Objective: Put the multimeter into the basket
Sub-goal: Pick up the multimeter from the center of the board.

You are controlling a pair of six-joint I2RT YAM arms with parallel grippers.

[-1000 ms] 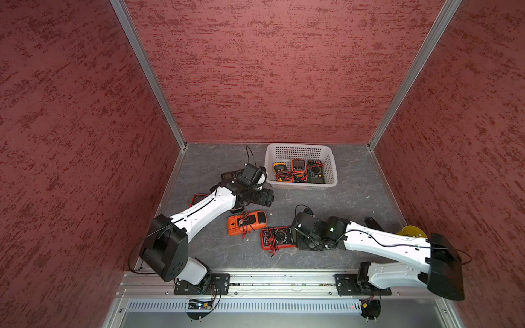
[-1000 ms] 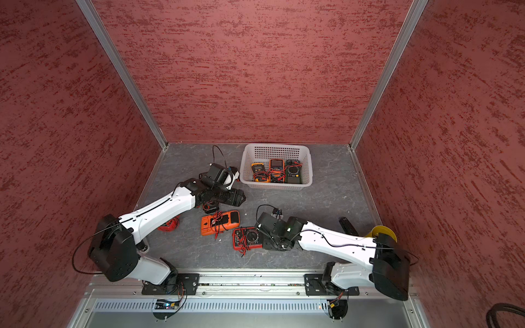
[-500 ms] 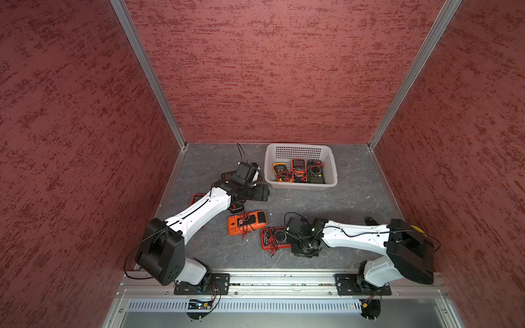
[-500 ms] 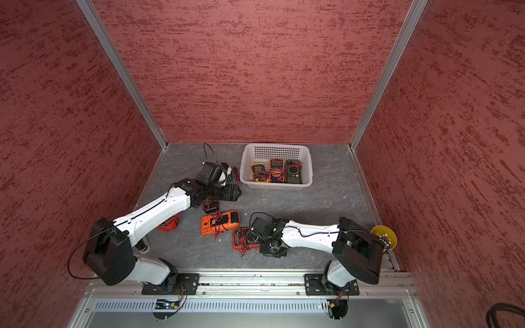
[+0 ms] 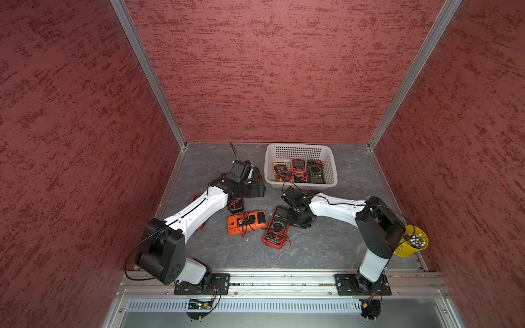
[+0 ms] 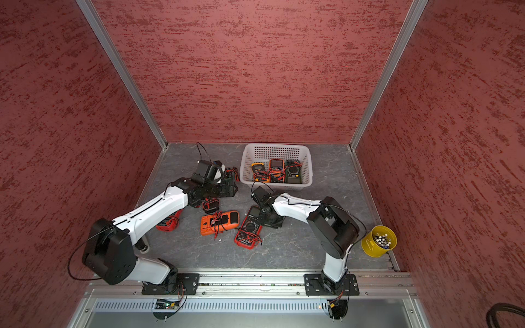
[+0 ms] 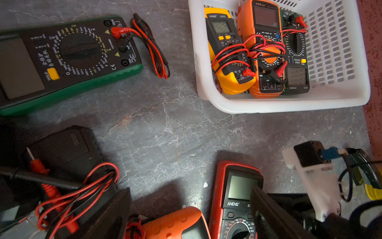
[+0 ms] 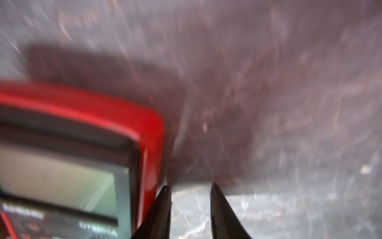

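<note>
The white basket (image 5: 301, 186) (image 6: 277, 183) (image 7: 268, 105) stands at the back and holds three multimeters (image 5: 298, 170). On the floor in front of it, a red multimeter (image 5: 277, 227) (image 6: 248, 227) (image 8: 82, 115) lies face up on a slant. An orange multimeter (image 5: 246, 223) lies face down to its left. My right gripper (image 5: 297, 218) (image 8: 191, 192) is low beside the red one's screen end. It is open a little, with bare floor between its fingers; one finger (image 8: 163, 207) is against the red casing. My left gripper (image 5: 251, 188) (image 7: 190, 207) is open wide and empty, left of the basket.
A green multimeter (image 7: 62, 60) lies by the left gripper. A small black one with leads (image 5: 236, 206) (image 7: 62, 149) is nearby. Another red one (image 6: 167, 224) lies partly under the left arm. A yellow cup (image 5: 410, 245) stands at the front right edge.
The red multimeter has turned from lying crosswise to a slanted, more lengthwise position. The right gripper has swung to its screen end and parted slightly. The left gripper has opened wider.
</note>
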